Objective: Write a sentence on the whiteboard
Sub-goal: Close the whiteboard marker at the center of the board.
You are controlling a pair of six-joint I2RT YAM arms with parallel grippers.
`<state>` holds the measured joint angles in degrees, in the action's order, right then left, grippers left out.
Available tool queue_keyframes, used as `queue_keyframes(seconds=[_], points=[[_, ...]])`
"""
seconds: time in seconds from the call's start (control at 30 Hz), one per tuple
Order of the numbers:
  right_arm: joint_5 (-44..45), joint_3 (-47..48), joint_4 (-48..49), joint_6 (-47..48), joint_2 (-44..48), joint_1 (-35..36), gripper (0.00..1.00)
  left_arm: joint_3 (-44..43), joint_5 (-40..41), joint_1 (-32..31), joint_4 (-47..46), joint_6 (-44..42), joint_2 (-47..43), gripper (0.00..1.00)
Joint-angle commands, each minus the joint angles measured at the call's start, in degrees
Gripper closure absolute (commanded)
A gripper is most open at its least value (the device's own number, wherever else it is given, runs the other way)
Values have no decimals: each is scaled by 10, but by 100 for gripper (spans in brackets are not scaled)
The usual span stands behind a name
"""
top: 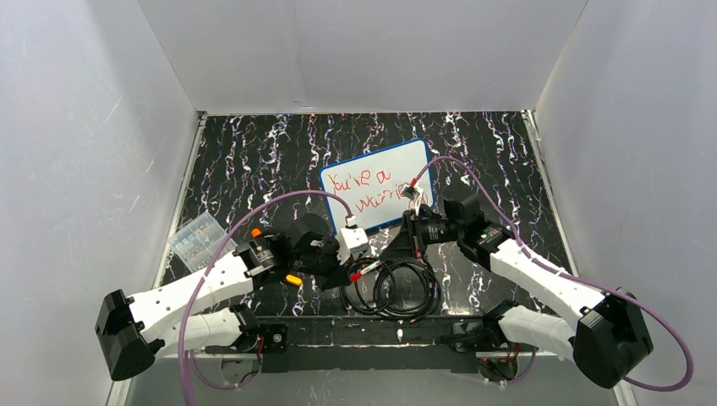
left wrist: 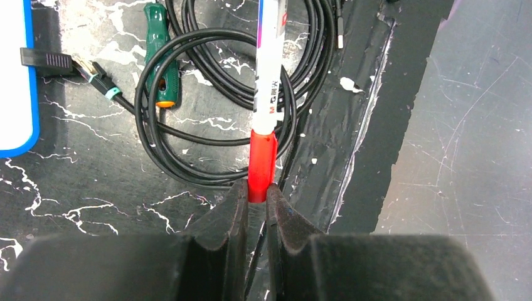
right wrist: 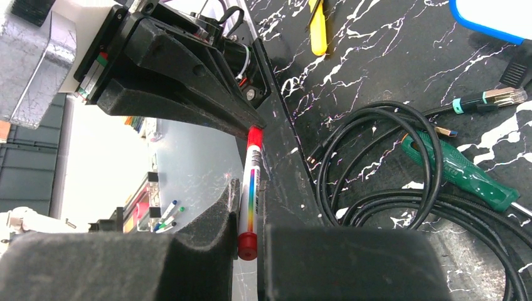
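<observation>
Where the two arms meet near the front edge, a coil of black cable (top: 397, 289) lies on the surface (top: 254, 161). A green-handled screwdriver (left wrist: 162, 59) rests under its loops, and a plug with a teal boot (left wrist: 103, 84) lies beside it. A small yellow tool (right wrist: 318, 28) sits close to the left arm, and a clear plastic box (top: 196, 239) stands well apart at the left edge. A marker (left wrist: 268, 81) hangs above the coil, held at both ends. The left claw (left wrist: 256, 194) is pinched narrow on its red cap, and the right claw (right wrist: 249, 213) is closed around the white barrel near the other end. The whiteboard (top: 397, 161) lies flat and tilted beyond both claws, apart from them, with one black clip (left wrist: 47, 61) on its near long edge pointing toward the cable. The sentence (top: 359, 179) runs across it in two red lines. The right arm's purple cable and wrist cover the end of the lower line, so its last letters seem cut off from above. The surface is black with white marble veins. Plain white walls close it in at the back and on both sides.
</observation>
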<state>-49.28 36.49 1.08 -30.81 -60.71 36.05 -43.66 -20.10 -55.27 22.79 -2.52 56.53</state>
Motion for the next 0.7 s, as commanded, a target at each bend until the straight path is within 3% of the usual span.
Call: queue_keyframes(seconds=[0.0, 0.33, 0.47, 0.6, 0.67], points=[[-19, -19, 7, 2, -18, 41, 99, -51, 8, 1, -147, 4, 0, 100], [2, -33, 60, -25, -43, 72, 99, -59, 16, 1, -170, 4, 5, 100], [78, -49, 132, -64, -32, 78, 99, -59, 51, 2, -121, 5, -14, 97], [188, -65, 176, -82, -16, 79, 99, -47, 137, 14, -35, 14, -60, 54], [229, -73, 203, -84, -21, 80, 99, -38, 172, 24, 2, 20, -93, 38]])
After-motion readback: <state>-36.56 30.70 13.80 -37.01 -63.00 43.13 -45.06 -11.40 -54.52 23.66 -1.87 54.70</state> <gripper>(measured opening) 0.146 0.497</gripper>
